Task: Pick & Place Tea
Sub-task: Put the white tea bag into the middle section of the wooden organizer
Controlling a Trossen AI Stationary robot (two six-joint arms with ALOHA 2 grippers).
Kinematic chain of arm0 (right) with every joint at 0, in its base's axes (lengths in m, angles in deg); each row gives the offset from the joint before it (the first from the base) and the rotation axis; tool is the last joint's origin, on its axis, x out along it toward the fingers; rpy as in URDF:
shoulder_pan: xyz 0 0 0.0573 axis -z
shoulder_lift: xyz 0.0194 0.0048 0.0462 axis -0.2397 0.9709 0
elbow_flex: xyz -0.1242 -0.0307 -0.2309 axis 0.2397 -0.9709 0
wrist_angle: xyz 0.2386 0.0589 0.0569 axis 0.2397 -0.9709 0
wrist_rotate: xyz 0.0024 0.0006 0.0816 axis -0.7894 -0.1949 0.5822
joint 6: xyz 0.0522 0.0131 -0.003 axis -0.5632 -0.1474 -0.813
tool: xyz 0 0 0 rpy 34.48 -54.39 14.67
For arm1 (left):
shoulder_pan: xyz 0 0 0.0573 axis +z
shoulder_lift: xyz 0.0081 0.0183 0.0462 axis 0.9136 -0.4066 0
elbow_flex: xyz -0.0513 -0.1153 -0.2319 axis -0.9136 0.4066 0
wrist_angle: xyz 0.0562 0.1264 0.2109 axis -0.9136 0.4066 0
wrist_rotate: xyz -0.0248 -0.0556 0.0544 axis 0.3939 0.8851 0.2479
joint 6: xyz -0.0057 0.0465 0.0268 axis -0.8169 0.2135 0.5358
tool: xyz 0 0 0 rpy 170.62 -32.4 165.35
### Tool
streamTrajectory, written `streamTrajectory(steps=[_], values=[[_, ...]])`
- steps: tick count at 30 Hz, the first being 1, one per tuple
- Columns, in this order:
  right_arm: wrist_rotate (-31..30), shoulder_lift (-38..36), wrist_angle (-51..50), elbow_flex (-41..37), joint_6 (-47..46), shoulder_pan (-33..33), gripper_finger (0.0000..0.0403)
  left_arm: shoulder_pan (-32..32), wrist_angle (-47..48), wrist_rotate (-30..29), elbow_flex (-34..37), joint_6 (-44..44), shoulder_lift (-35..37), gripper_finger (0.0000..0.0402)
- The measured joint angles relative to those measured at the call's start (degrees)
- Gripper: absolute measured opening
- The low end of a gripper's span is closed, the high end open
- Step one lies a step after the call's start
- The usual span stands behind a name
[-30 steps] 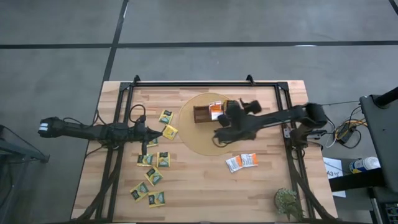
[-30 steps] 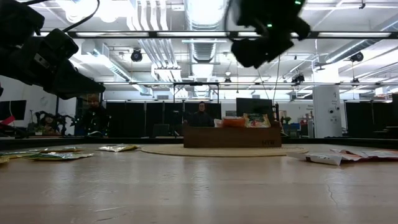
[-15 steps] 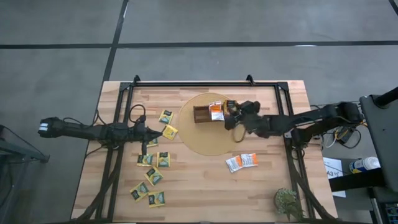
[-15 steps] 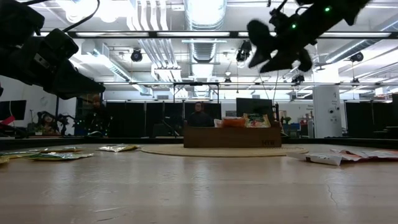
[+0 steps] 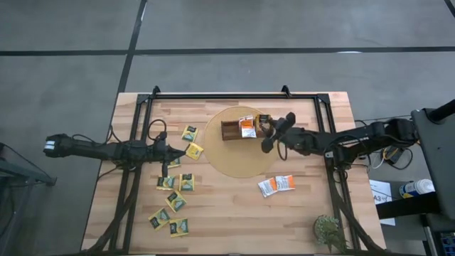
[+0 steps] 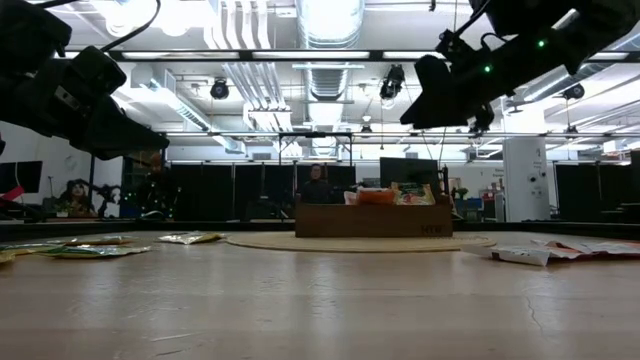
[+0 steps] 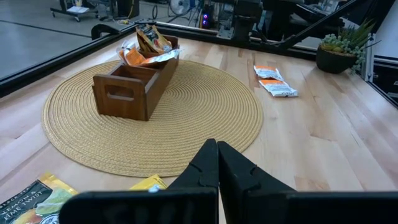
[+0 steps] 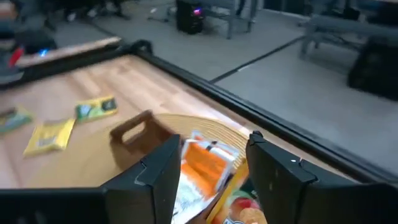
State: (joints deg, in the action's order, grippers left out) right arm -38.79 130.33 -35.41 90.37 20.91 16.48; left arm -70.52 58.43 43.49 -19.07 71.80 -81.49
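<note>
The brown wooden tray [image 5: 236, 130] stands on a round woven mat [image 5: 238, 158], with orange tea packets [image 5: 247, 126] in its right end [image 7: 144, 46]. Several yellow-green tea packets [image 5: 175, 201] lie flat on the table's left half, and two orange-and-white ones [image 5: 276, 185] lie right of the mat. My right gripper [image 5: 272, 134] hovers open just right of the tray, pointing at it nearly level, with nothing held [image 8: 212, 144]. My left gripper [image 5: 183, 151] waits shut and empty left of the mat [image 7: 211, 146].
A black frame [image 5: 234, 94] runs along the table's far edge and down both sides. A small potted plant [image 5: 329, 231] stands at the near right corner. Bare wood lies between the mat and the near edge. People show in the room beyond the table [image 6: 320, 185].
My right gripper has stayed above the mat's right side and sunk a little. It has tipped up from pointing down to nearly level, and its fingers have stayed open. The tea packets and the tray have not moved.
</note>
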Motion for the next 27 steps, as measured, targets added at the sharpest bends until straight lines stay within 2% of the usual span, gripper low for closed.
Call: streamTrajectory(steps=[5, 10, 13, 17, 19, 27], values=[[7.81, 4.50, 0.57, 0.12, 7.92, -1.14, 0.0177, -0.02, 0.00, -0.02, 0.00, 0.00, 0.00, 0.0000], [8.31, 13.57, 0.43, 3.91, 17.32, -2.75, 0.0180, -0.01, 0.00, -0.01, 0.00, 0.01, 0.01, 0.0000], [4.85, 19.55, 0.00, 7.74, 25.01, -3.83, 0.0178, -0.01, 0.00, -0.02, 0.00, 0.02, 0.00, 0.0000], [-8.77, 26.30, -0.28, 12.34, 31.12, -5.18, 0.0176, -0.02, 0.00, -0.02, 0.00, 0.01, 0.00, 0.0000], [-12.50, 28.35, -0.17, 13.87, 31.67, -5.86, 0.0177, 0.00, 0.00, -0.02, 0.00, 0.02, 0.00, 0.0000], [-9.41, 28.02, -0.20, 13.65, 30.36, -7.08, 0.0179, -0.02, 0.00, -0.02, 0.00, 0.02, -0.04, 0.0000]])
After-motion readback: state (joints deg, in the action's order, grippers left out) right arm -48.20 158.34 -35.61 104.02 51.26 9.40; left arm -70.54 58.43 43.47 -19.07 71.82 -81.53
